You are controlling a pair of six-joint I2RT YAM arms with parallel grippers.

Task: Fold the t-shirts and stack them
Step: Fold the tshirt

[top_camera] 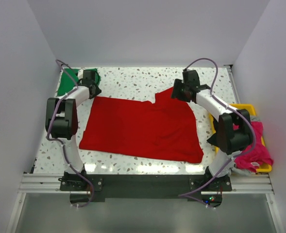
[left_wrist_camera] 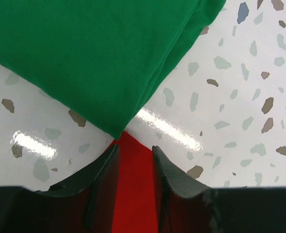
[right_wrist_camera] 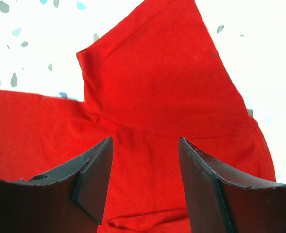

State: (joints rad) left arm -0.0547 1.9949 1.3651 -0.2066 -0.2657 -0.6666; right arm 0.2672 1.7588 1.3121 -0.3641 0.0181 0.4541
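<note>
The red t-shirt [top_camera: 143, 128] lies spread flat on the middle of the table, one sleeve [right_wrist_camera: 157, 73] pointing to the back right. The green t-shirt [top_camera: 66, 82] lies folded at the back left corner; it also fills the top of the left wrist view [left_wrist_camera: 94, 53]. My left gripper [top_camera: 91, 87] is down at the red shirt's back left corner [left_wrist_camera: 133, 184], jaws narrowly apart [left_wrist_camera: 135, 146] with the corner lying flat between them, just short of the green shirt's tip. My right gripper [top_camera: 179, 91] is open [right_wrist_camera: 145, 139] just above the red shirt near the sleeve, empty.
A yellow tray [top_camera: 244, 106] stands at the right edge with magenta cloth [top_camera: 254, 150] heaped in it and spilling over its right side. White walls enclose the table at the back and sides. Bare speckled tabletop [top_camera: 133, 82] shows behind the red shirt.
</note>
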